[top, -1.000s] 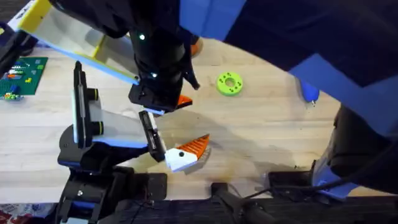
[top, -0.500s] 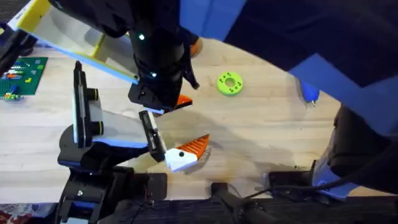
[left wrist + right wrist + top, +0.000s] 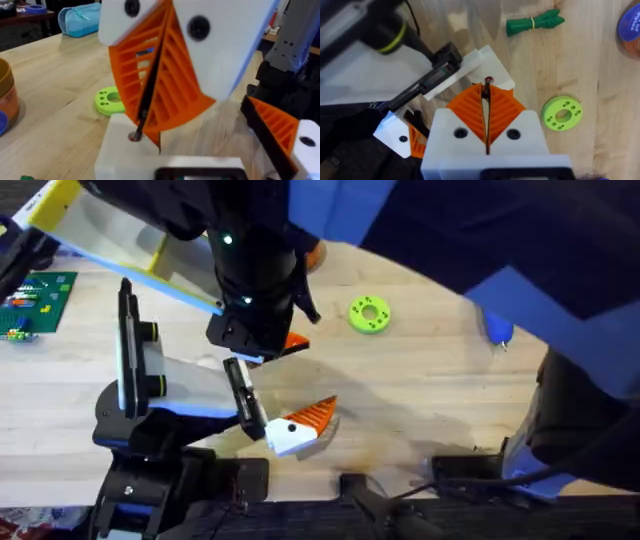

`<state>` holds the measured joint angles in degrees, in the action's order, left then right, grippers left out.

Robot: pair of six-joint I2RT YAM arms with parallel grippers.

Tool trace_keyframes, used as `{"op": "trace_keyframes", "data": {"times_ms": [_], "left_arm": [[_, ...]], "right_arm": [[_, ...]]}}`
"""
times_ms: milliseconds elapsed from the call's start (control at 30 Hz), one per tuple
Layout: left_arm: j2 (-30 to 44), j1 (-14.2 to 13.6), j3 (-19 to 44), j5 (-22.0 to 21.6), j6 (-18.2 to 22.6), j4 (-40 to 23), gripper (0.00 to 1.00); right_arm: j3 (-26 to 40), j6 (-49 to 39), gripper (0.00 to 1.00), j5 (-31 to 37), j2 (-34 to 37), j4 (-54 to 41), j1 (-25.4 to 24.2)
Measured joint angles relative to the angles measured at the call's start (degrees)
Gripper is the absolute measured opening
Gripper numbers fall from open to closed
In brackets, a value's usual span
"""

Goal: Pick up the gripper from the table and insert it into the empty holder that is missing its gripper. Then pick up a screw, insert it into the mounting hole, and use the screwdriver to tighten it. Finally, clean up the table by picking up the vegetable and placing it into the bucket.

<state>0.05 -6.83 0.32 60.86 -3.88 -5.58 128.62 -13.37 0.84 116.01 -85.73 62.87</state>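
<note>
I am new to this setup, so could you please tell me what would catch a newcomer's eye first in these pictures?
The right gripper stands out first: its orange ribbed pads pinch a thin dark pin over a white block beside the holder. Next comes the lime-green disc lying nearby on the table, then the dark-green vegetable farther off.

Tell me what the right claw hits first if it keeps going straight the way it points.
The right claw, shut on a thin dark pin, points at the white block just ahead. The pin's tip would probably meet it first, at the small hole; how much gap remains is unclear.
</note>
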Motion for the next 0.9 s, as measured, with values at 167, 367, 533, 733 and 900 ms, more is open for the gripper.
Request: {"op": "trace_keyframes", "data": {"times_ms": [167,367,533,733,900], "left_arm": [[-0.01,0.0,0.0,0.0,0.0,0.0,0.986],[0.0,0.0,0.0,0.0,0.0,0.0,0.986],[0.0,0.0,0.0,0.0,-0.02,-0.02,0.986],[0.04,0.0,0.0,0.01,-0.68,-0.04,0.986],[0.04,0.0,0.0,0.0,-0.68,-0.04,0.986]], "right_arm": [[0.0,0.0,0.009,0.0,0.0,0.0,0.0],[0.02,0.0,0.009,0.0,0.12,-0.48,0.0],[0.02,0.0,0.009,-0.01,1.73,-0.43,0.0],[0.13,0.0,0.009,0.0,2.23,-0.45,-0.04],[0.13,0.0,0.009,0.0,2.25,-0.44,-0.04]]}}
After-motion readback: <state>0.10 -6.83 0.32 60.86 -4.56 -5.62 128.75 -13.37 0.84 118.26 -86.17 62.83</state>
